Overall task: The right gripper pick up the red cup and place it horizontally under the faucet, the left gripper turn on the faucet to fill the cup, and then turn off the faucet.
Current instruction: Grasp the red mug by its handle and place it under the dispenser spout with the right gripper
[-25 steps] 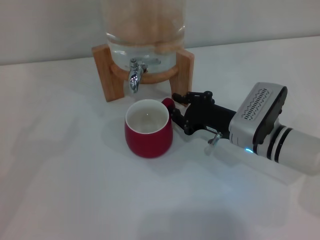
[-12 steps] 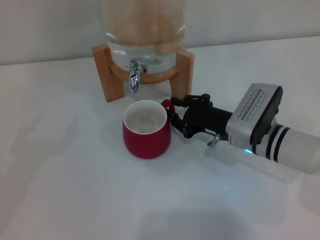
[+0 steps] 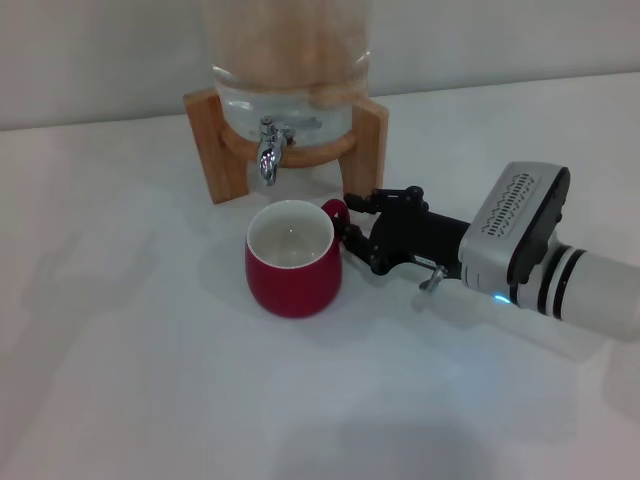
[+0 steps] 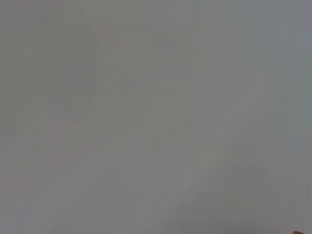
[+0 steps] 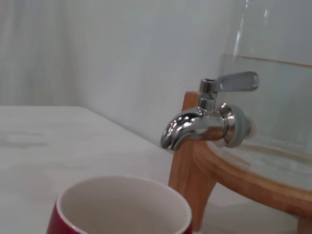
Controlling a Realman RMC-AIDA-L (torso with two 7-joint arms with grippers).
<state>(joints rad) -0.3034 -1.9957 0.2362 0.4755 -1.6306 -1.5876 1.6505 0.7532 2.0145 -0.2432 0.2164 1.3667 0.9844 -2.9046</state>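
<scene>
My right gripper (image 3: 350, 228) jaws are opening around the red cup (image 3: 293, 258) handle. Should let go and leave it where it stands, rim level. Left jaws unseen.

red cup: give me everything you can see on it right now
The red cup is a squat, rounded mug, glossy red outside and cream-white inside, ceramic by the look. It stands upright on the white table, mouth up, and looks empty. It sits just in front of the faucet, not yet directly under the spout. Its red handle points toward the right gripper, whose black fingers are opening around it. Nothing else touches it.
</scene>
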